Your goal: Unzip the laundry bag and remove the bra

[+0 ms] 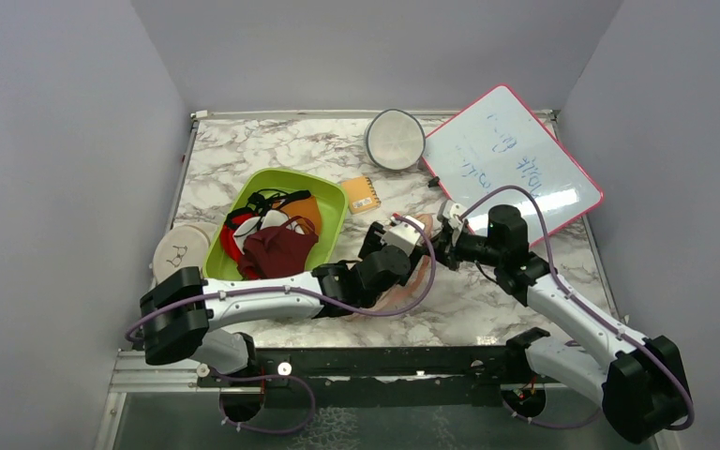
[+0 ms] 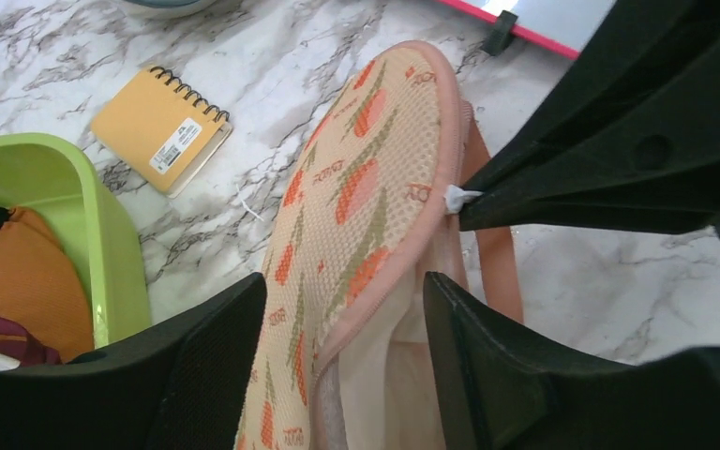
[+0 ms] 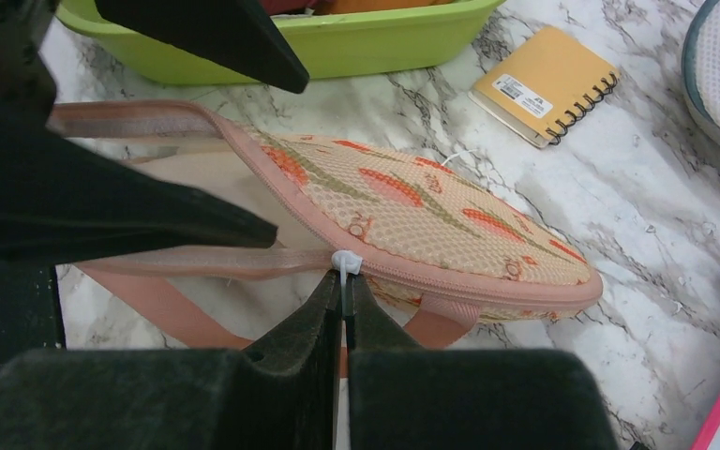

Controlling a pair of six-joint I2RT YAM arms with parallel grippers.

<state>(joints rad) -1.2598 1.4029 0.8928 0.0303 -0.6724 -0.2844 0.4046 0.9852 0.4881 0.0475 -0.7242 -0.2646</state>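
The laundry bag (image 1: 405, 292) lies at the near middle of the table, a peach pouch with a carrot print (image 2: 366, 187) (image 3: 431, 211). My right gripper (image 3: 345, 291) (image 1: 438, 246) is shut on the white zipper pull (image 3: 346, 262) at the bag's edge. The zipper is parted on the left of the slider and closed on its right. My left gripper (image 2: 342, 323) (image 1: 412, 258) straddles the bag's opened edge and is closing on the top flap. Pale fabric (image 2: 384, 384) shows inside the opening; I cannot tell whether it is lining or the bra.
A green bin (image 1: 333, 202) with maroon and orange cloths stands at the left. An orange spiral notebook (image 1: 361, 195), a grey-rimmed white disc (image 1: 395, 139) and a pink-framed whiteboard (image 1: 511, 164) lie behind the bag. A round white disc (image 1: 178, 251) lies left of the bin.
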